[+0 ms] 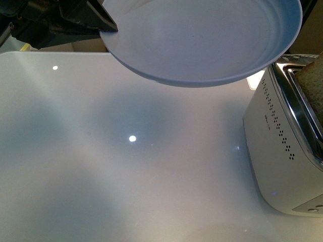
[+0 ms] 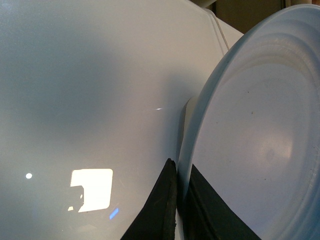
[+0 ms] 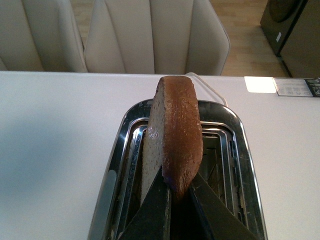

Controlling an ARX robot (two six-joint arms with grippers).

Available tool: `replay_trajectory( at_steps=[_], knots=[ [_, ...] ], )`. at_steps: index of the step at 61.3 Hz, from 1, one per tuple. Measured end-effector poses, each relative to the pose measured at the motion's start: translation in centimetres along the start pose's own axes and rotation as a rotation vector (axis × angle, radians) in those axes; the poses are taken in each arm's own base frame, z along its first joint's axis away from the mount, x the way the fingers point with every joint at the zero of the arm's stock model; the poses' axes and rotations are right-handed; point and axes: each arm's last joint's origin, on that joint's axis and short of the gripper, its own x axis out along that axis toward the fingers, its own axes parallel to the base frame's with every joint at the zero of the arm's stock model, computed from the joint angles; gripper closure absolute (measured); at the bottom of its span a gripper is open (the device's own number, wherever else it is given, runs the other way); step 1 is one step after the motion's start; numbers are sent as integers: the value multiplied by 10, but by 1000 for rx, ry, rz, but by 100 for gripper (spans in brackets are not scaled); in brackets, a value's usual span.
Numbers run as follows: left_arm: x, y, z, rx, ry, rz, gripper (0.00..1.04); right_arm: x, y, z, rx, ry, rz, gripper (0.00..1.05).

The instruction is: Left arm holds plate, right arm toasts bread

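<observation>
Held high and close to the front camera, the plate (image 1: 202, 35) hangs tilted above the far middle of the tabletop (image 1: 126, 176), touching nothing below it and empty. Kept up there, I judge, it stays clear of the loading and ready to take the toast later.

White and glossy, the tabletop carries only the toaster (image 1: 282, 151), which stands at its right edge with its slots facing up, within reach of the right arm. Two pale chairs (image 3: 155, 35) stand beyond the far edge.

Next down in size, the bread (image 3: 175, 135) stands on edge over the toaster's open top, crust toward the wrist camera, lined up lengthwise with a slot. How deep it sits I cannot tell.

Smallest are the grippers. The left gripper (image 1: 107, 24) is clamped on the plate's rim, one jaw above and one below, a pinch that suits so thin an edge. The right gripper (image 3: 179, 192) is closed on the bread's near end, jaws on its two faces, so the slice stays upright for the slot.
</observation>
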Motion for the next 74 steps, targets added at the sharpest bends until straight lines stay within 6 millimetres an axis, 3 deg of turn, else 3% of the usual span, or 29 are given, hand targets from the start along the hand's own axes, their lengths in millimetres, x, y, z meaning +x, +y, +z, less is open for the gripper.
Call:
replay_trajectory(
  at_steps=[19,40,56,66,74],
  knots=[
    [0,0,0,0,0,0,101,11,12,-28,-27,90,14,100],
    [0,0,0,0,0,0,101,9,14,-37,-30,108,13,48],
    [0,0,0,-1,0,0,101,-10,7,-20,1,17,-81,9],
    [0,0,0,-2,0,0,101,-25,6,-7,14,-64,-116,9],
    [0,0,0,-2,0,-1,101,-25,4,-9,17,-77,-101,11]
  ],
)
